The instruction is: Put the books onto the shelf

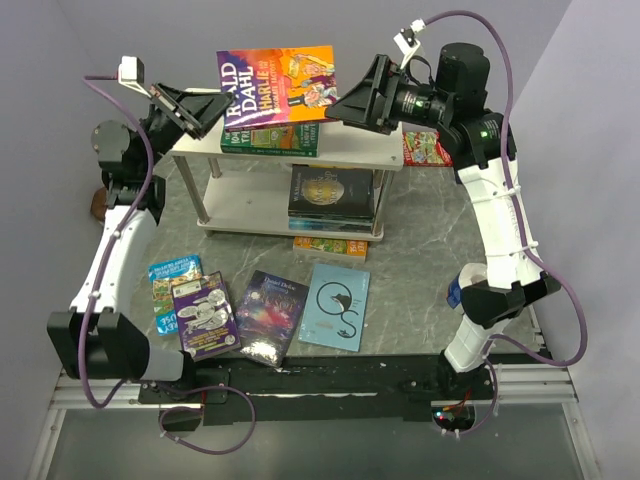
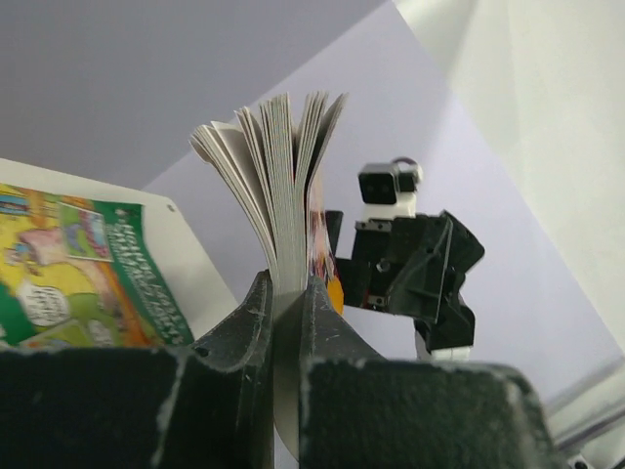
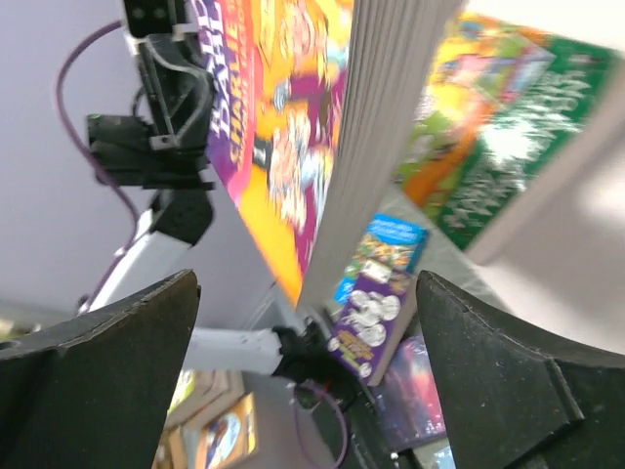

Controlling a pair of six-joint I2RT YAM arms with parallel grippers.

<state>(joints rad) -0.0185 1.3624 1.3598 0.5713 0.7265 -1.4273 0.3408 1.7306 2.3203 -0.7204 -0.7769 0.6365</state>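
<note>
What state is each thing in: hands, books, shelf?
Left hand: shut on the Roald Dahl book.
Right hand: open, straddling that book.
Roald Dahl book: held above the shelf.
Green book: flat on top of the shelf.
Dark book: flat on its lower board.
Purple book, starry book, light blue book: flat on the table.

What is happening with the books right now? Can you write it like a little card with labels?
Held book: Roald Dahl book, over the shelf top
Left gripper: shut on its edge
Right gripper: open, one finger on each side of that book
On shelf top: green book
On lower board: dark book
On table: purple book, starry book, light blue book
</note>
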